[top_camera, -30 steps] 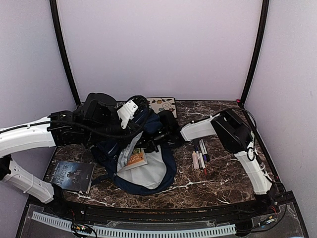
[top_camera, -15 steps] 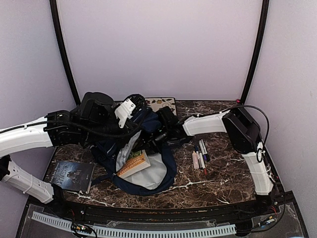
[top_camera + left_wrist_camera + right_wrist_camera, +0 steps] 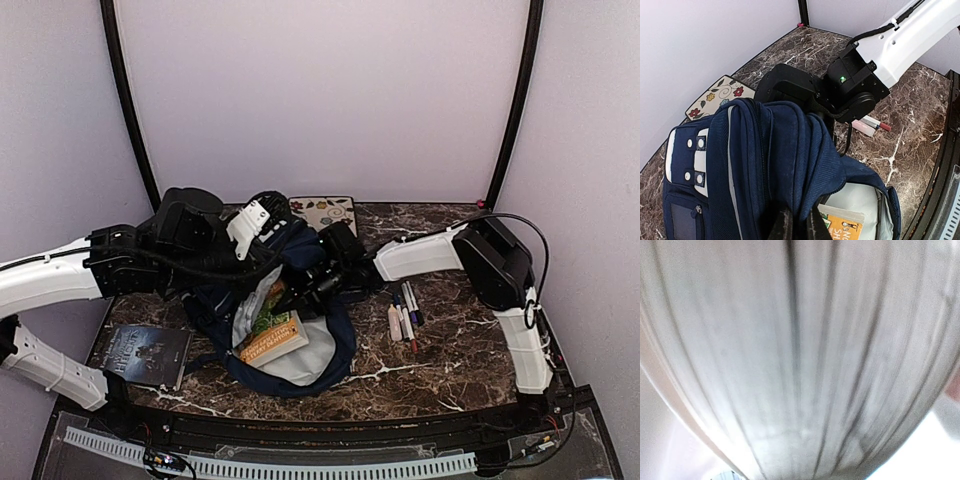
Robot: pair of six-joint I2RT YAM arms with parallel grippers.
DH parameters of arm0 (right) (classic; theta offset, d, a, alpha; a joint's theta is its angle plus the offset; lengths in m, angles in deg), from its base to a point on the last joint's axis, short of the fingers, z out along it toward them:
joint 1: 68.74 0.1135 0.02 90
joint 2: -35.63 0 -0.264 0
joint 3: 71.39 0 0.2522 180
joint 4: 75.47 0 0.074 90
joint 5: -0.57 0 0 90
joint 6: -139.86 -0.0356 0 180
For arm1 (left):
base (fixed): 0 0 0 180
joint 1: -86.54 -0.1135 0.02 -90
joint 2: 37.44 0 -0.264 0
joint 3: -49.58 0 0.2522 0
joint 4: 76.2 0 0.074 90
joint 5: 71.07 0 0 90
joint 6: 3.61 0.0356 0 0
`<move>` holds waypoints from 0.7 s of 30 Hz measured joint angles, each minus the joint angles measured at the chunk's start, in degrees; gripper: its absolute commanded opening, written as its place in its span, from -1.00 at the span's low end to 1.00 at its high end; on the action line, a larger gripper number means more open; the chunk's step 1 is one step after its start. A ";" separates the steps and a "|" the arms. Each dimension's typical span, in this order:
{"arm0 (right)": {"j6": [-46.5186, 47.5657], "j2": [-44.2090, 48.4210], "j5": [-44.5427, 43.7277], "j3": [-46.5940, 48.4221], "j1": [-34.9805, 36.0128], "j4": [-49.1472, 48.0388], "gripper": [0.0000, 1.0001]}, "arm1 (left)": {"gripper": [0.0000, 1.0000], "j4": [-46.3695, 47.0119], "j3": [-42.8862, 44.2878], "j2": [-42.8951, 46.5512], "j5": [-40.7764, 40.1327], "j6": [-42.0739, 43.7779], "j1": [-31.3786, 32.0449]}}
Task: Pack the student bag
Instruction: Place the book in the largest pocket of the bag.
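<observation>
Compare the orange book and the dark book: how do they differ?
The orange book has a bright orange and green cover; the dark book is nearly black. The orange book lies in the open student bag, on its pale lining; the dark book lies on the table, outside the bag. The dark book looks wider. Both are closed.

blurry page edges of orange book close up, vert. lines, nearly fill frame

Top: high, from near edge, down onto desk.
Left wrist: close over student bag, shared with top.
Right wrist: against page edges of orange book, blurred.
</observation>
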 measured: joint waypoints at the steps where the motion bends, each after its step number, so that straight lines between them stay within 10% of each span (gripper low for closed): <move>1: -0.02 -0.13 0.07 -0.42 0.04 -1.46 -0.73 | -1.00 0.11 -0.04 0.11 0.02 0.00 0.00; 16: 6.71 -4.92 -3.04 -0.59 -0.37 -11.98 -0.75 | -1.00 1.95 -2.64 1.18 1.66 -0.46 0.00; 21: 22.45 -3.87 -14.03 1.20 0.02 -1.38 0.36 | -1.00 2.14 -3.76 1.75 1.66 -0.70 0.00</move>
